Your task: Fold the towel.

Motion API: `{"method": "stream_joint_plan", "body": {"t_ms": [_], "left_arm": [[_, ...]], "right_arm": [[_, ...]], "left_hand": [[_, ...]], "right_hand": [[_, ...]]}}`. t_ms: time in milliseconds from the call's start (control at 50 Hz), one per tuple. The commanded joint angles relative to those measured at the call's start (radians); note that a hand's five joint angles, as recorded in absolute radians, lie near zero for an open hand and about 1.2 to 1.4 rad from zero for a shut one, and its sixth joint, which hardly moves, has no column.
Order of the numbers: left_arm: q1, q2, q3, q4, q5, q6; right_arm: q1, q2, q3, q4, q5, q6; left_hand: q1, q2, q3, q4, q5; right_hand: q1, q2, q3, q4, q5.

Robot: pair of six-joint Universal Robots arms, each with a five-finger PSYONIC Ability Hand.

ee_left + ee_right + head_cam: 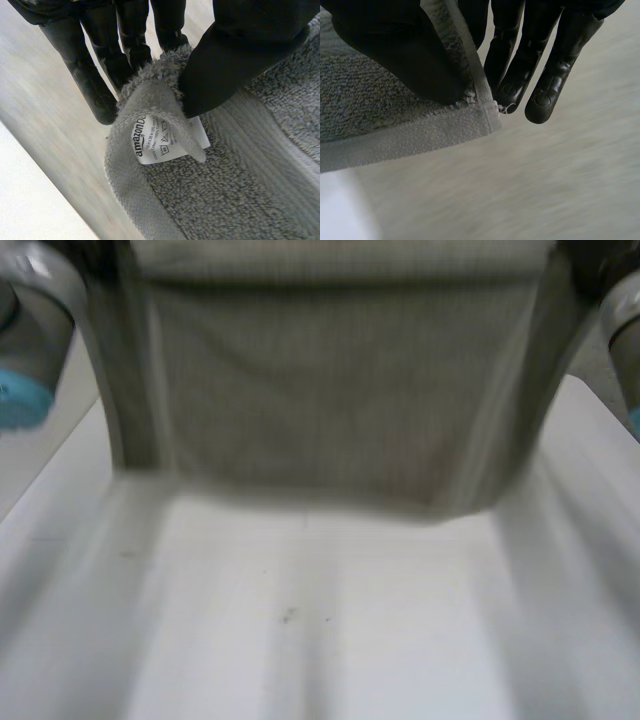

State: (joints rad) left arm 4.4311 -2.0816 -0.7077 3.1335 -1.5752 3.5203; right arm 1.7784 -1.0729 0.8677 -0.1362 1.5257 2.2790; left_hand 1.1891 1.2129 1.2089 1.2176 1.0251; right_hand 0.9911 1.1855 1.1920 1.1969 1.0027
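Table (350, 640) beneath; towel (330, 390) corners apparently between fingers (95, 85).

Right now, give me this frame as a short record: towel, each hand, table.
towel: grey terry towel, held up, spread between both arms
left grip: left hand pinches the corner with the white care label
right grip: right hand pinches another hemmed corner
surface: white table beneath

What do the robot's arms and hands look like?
The left arm and right arm are grey, rounded tubes; the left one carries a light-blue cap. The left hand and right hand are glossy black, with slender fingers; the right fingertips bear round marks.
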Motion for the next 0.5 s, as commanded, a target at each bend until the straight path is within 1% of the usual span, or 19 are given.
{"method": "stream_joint_plan", "body": {"t_ms": [20, 40, 100, 140, 160, 180, 200, 220, 240, 260, 280, 300, 320, 340, 360, 380, 420, 480, 500], "left_arm": [[-0.002, 0.015, 0.134, 0.229, -0.009, -0.151], [-0.004, 0.015, 0.128, 0.264, -0.008, -0.174], [-0.004, 0.015, 0.108, 0.277, -0.006, -0.185], [-0.002, 0.015, 0.024, 0.269, -0.005, -0.193], [-0.002, 0.015, 0.024, 0.269, -0.005, -0.193], [-0.001, 0.015, -0.031, 0.267, -0.002, -0.193], [0.001, 0.014, -0.092, 0.266, 0.0, -0.195], [0.001, 0.014, -0.093, 0.266, 0.0, -0.195], [0.002, 0.012, -0.154, 0.266, 0.003, -0.193], [0.002, 0.012, -0.154, 0.266, 0.003, -0.193], [0.004, 0.008, -0.223, 0.267, 0.006, -0.193], [0.008, 0.003, -0.296, 0.275, 0.009, -0.193], [0.011, -0.005, -0.374, 0.286, 0.011, -0.192], [0.011, -0.005, -0.375, 0.286, 0.011, -0.192], [0.014, -0.006, -0.427, 0.296, 0.011, -0.192], [0.014, -0.006, -0.427, 0.297, 0.011, -0.192], [0.016, -0.043, -0.545, 0.333, 0.014, -0.19], [0.016, -0.103, -0.639, 0.373, 0.036, -0.184], [0.016, -0.103, -0.639, 0.373, 0.037, -0.184]], "right_arm": [[-0.001, -0.096, 0.085, -0.306, -0.004, 0.063], [-0.001, -0.096, 0.085, -0.306, -0.004, 0.063], [-0.001, -0.104, 0.115, -0.287, -0.009, 0.066], [-0.001, -0.104, 0.136, -0.276, -0.015, 0.068], [-0.002, -0.104, 0.157, -0.264, -0.025, 0.071], [-0.004, -0.102, 0.181, -0.251, -0.045, 0.073], [-0.004, -0.102, 0.182, -0.25, -0.045, 0.073], [-0.007, -0.099, 0.206, -0.238, -0.074, 0.073], [-0.007, -0.099, 0.206, -0.238, -0.075, 0.073], [-0.01, -0.092, 0.235, -0.224, -0.112, 0.073], [-0.014, -0.084, 0.266, -0.206, -0.149, 0.073], [-0.014, -0.084, 0.266, -0.206, -0.15, 0.073], [-0.017, -0.072, 0.301, -0.183, -0.18, 0.073], [-0.019, -0.049, 0.341, -0.156, -0.203, 0.071], [-0.019, -0.048, 0.341, -0.155, -0.203, 0.071], [-0.02, -0.026, 0.379, -0.131, -0.212, 0.068], [-0.02, -0.002, 0.419, -0.109, -0.216, 0.065], [-0.02, 0.049, 0.49, -0.068, -0.219, 0.056], [-0.02, 0.072, 0.519, -0.051, -0.219, 0.048]], "left_hand": [[0.207, 0.183, 0.187, 0.179, 0.197], [0.207, 0.183, 0.187, 0.179, 0.197], [0.207, 0.183, 0.187, 0.179, 0.197], [0.207, 0.183, 0.187, 0.179, 0.197], [0.207, 0.183, 0.187, 0.179, 0.197], [0.207, 0.183, 0.187, 0.179, 0.197], [0.207, 0.183, 0.187, 0.179, 0.197], [0.207, 0.183, 0.187, 0.179, 0.197], [0.207, 0.183, 0.187, 0.179, 0.197], [0.207, 0.183, 0.187, 0.179, 0.197], [0.207, 0.183, 0.187, 0.179, 0.197], [0.207, 0.183, 0.187, 0.179, 0.197], [0.207, 0.183, 0.187, 0.179, 0.197], [0.207, 0.183, 0.187, 0.179, 0.197], [0.207, 0.183, 0.187, 0.179, 0.197], [0.207, 0.183, 0.187, 0.179, 0.197], [0.207, 0.183, 0.187, 0.179, 0.197], [0.207, 0.183, 0.187, 0.179, 0.197], [0.207, 0.183, 0.187, 0.179, 0.197]], "right_hand": [[0.405, 0.211, 0.204, 0.199, 0.219], [0.405, 0.211, 0.204, 0.199, 0.219], [0.405, 0.211, 0.204, 0.199, 0.219], [0.405, 0.211, 0.204, 0.199, 0.219], [0.405, 0.211, 0.204, 0.199, 0.219], [0.405, 0.211, 0.204, 0.199, 0.219], [0.405, 0.211, 0.204, 0.199, 0.219], [0.405, 0.211, 0.204, 0.199, 0.219], [0.405, 0.211, 0.204, 0.199, 0.219], [0.405, 0.211, 0.204, 0.199, 0.219], [0.405, 0.211, 0.204, 0.199, 0.219], [0.405, 0.211, 0.204, 0.199, 0.219], [0.405, 0.211, 0.204, 0.199, 0.219], [0.405, 0.211, 0.204, 0.199, 0.219], [0.405, 0.211, 0.204, 0.199, 0.219], [0.405, 0.211, 0.204, 0.199, 0.219], [0.405, 0.211, 0.204, 0.199, 0.219], [0.405, 0.211, 0.204, 0.199, 0.219], [0.405, 0.211, 0.204, 0.199, 0.219]]}}
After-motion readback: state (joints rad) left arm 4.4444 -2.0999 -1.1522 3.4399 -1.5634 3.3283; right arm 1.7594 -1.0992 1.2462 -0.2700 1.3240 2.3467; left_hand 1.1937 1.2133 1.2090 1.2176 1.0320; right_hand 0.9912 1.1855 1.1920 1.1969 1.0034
